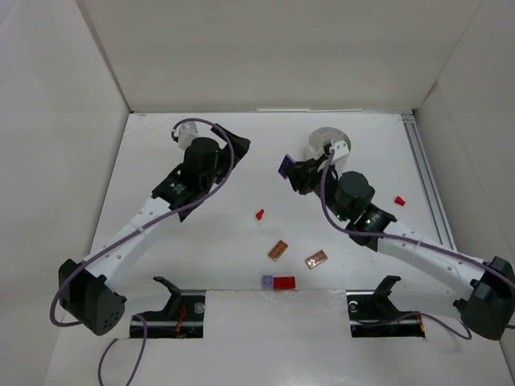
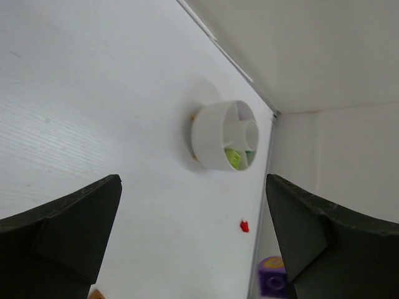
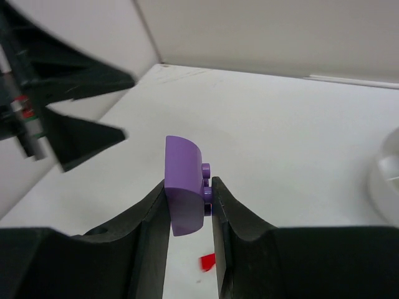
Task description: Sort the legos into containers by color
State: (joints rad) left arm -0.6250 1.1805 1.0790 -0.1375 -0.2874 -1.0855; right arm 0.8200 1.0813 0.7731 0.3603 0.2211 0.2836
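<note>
Right now my right tool (image 3: 189, 190) pinches a purple brick (image 3: 182, 168) just left of the white sectioned dish (image 1: 326, 138) at the far side of the table (image 1: 201, 241). My left tool (image 2: 192, 187) stands wide apart, farther left.

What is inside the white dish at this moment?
A lime brick lies in one wedge of the dish, beside its central cup. Its wall hides much of the other wedges, and the right arm covers part from above.

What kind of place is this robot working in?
Likely a robot lab test cell: a white table boxed in by plain white walls, two robot arms mounted at its near edge, the right gripper pinching a purple brick.
</note>
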